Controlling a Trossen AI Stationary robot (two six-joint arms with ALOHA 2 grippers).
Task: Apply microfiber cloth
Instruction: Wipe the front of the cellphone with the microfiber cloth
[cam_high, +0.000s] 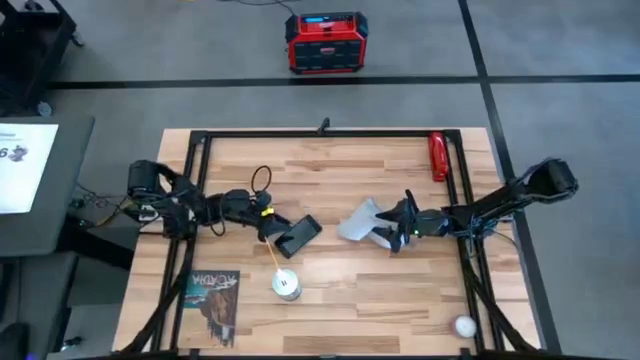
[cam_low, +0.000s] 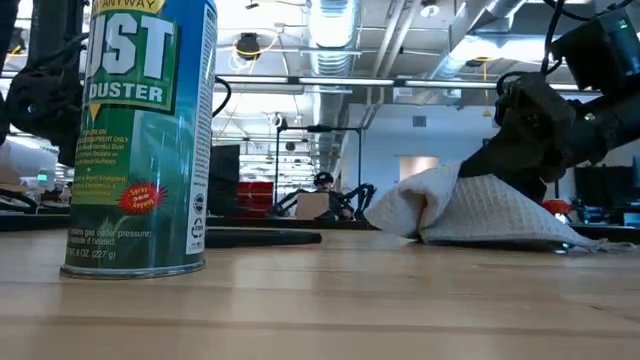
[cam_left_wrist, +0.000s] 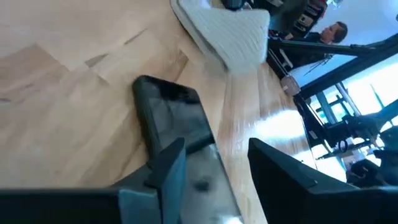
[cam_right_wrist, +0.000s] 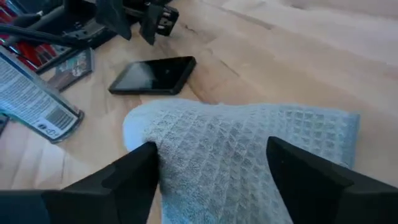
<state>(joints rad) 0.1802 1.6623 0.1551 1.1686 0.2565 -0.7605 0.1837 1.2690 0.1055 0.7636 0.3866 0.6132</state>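
The pale blue-grey microfiber cloth lies bunched on the wooden table right of centre. Its end toward the table's left edge rises in a hump, and its other end lies flat on the wood. My right gripper is open at that raised end, and the cloth fills the gap between its fingers. A black phone lies flat to the cloth's left. My left gripper stands open at the phone's left end. My right gripper comes nearly level from the table's right side. The cloth's raised end bulges beyond its open fingertips. The rest of the cloth rests on the table. My left gripper has one finger over the phone's end; I cannot tell whether it touches.
A green duster can stands near the front, just below the phone. A dark printed booklet lies at the front left. A red object is at the far right, and a small white ball at the front right.
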